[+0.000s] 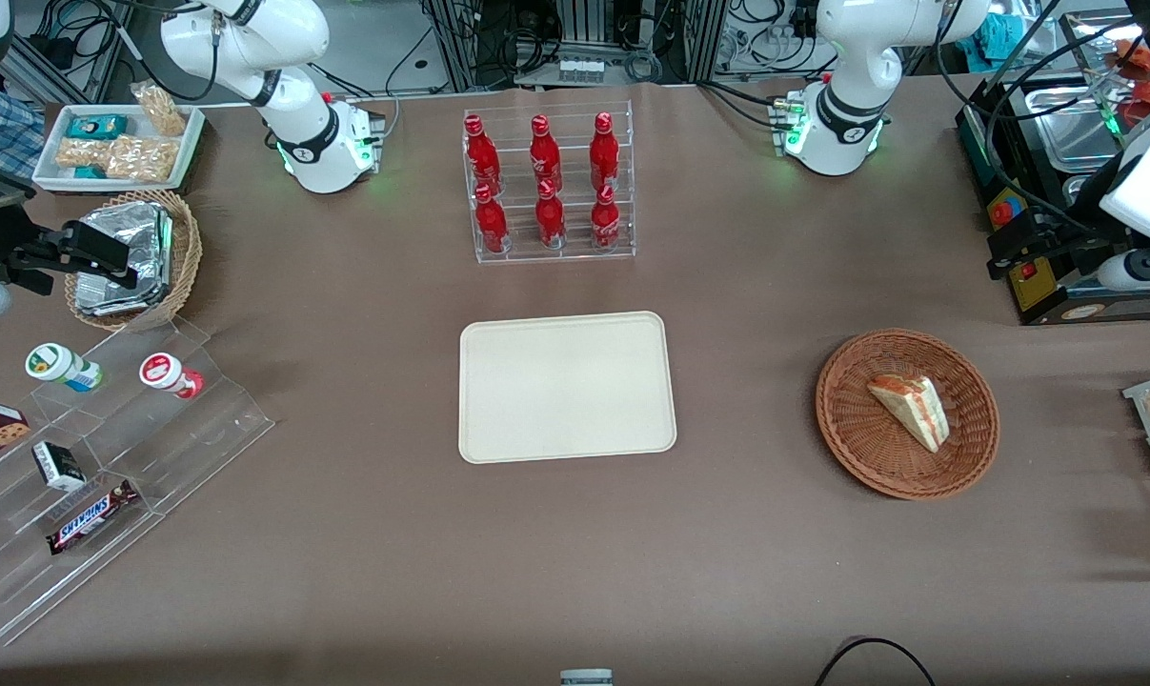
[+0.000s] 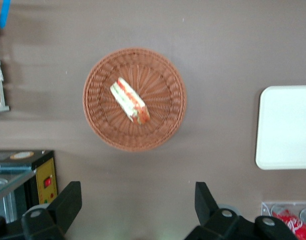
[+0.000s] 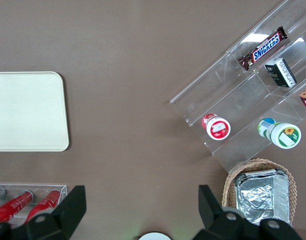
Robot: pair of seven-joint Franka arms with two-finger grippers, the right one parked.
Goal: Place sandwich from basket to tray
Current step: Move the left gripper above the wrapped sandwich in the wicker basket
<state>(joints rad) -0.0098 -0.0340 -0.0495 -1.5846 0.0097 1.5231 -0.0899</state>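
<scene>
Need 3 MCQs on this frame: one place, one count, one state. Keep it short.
1. Where is the sandwich?
A. on the tray
B. in the wide brown basket
C. in the bottle rack

2. How many red bottles stand in the clear rack?
A. four
B. six
C. eight

3. What state is the left arm's tool in?
A. open, holding nothing
B. shut on the sandwich
C. shut on a bottle

Answers:
1 B: the sandwich lies inside the basket, while the tray is bare.
2 B: two rows of three bottles.
3 A: in the left wrist view the tool's fingers stand wide apart, well above the basket, with nothing between them.
</scene>
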